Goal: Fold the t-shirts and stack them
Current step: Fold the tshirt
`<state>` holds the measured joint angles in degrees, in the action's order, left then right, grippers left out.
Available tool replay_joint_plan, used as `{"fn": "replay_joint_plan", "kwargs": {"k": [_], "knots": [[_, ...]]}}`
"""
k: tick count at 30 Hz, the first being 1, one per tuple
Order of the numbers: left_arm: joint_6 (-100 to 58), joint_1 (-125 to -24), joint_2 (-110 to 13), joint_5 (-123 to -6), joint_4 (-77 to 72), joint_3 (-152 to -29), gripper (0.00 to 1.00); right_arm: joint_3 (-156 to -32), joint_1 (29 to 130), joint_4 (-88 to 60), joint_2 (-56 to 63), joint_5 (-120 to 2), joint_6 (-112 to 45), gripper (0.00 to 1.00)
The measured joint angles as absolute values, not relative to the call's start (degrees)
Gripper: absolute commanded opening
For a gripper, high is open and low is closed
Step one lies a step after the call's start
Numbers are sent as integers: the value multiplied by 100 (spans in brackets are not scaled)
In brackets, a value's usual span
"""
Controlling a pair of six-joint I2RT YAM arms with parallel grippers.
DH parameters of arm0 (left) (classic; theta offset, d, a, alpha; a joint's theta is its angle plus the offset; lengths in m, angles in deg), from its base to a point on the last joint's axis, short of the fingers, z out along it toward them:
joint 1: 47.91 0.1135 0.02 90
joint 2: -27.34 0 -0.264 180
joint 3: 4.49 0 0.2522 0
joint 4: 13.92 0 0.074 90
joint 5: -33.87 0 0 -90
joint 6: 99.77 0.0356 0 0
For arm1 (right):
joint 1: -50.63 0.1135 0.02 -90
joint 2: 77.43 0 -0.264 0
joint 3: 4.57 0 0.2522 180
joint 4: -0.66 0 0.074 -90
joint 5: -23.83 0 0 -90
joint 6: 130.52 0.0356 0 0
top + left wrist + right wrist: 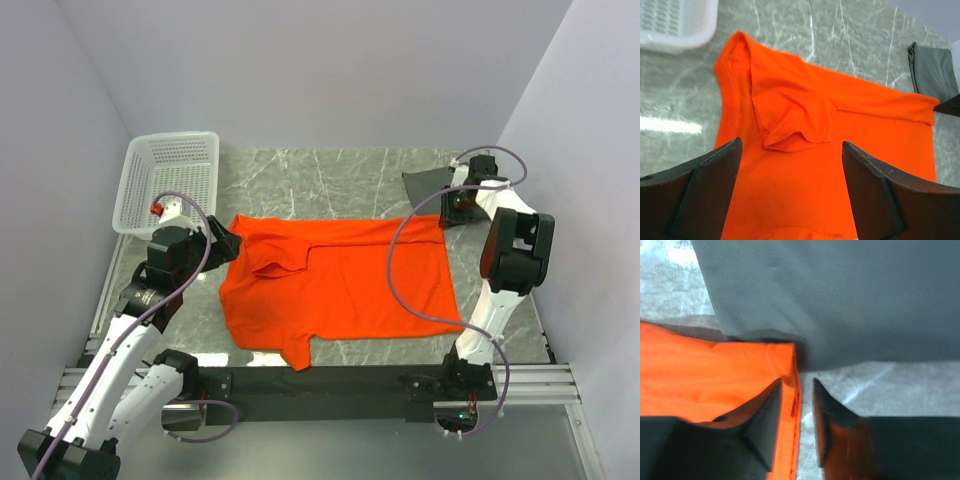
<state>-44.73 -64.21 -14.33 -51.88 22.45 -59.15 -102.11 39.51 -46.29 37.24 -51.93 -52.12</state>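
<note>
At the far left of the grey marbled table (330, 172) stands a white lattice basket (170, 185), close to the cloth.

Just to its near side the left arm (130, 345) reaches in, and the left jaws hang over the left edge of the orange t-shirt (345, 295), by the sleeve. In the left wrist view the two dark fingers (700, 195) stand wide apart. Nothing is held between them (only orange cloth shows below).

The orange t-shirt lies spread across the middle of the table, mostly flat. Its left sleeve (792, 125) is folded in onto the body, and a strip along the far edge is turned over as well. The other sleeve (296, 352) pokes toward the near edge of the table.

To the right, the right arm (510, 265) bends over the shirt's far right corner, where the right jaws sit low. In the right wrist view they are narrow, with the corner's hem between them. A sliver of table shows between the hem and the right-hand finger (845, 440), so the cloth is not clamped.

Just beyond that corner lies the dark grey t-shirt (840, 300), at the far right of the table and partly hidden by the arm from above. It meets the orange corner, but I cannot tell which lies on top.
</note>
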Motion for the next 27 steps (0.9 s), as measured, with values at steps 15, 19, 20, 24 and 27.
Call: {"fn": "replay_joint_plan", "kwargs": {"k": [15,19,20,24,27], "knots": [[-6091,-6421,-1300,-6178,3587,-5754,78,-7978,5009,-5287,-20,-3792,-8829,64],[-6143,-6421,-843,-6425,3819,-5629,77,-6710,7282,-5468,-665,-3058,-9795,67],[-6141,-6421,-631,-6495,3836,-5585,77,-6555,7875,-5466,-702,-2918,-9889,66],[-6150,-6421,250,-6527,3863,-5522,79,-6686,9577,-5272,-558,-2872,-9891,63],[-6165,-6421,761,-6394,3908,-5526,79,-7099,10622,-4933,-97,-3110,-9778,61]]}}
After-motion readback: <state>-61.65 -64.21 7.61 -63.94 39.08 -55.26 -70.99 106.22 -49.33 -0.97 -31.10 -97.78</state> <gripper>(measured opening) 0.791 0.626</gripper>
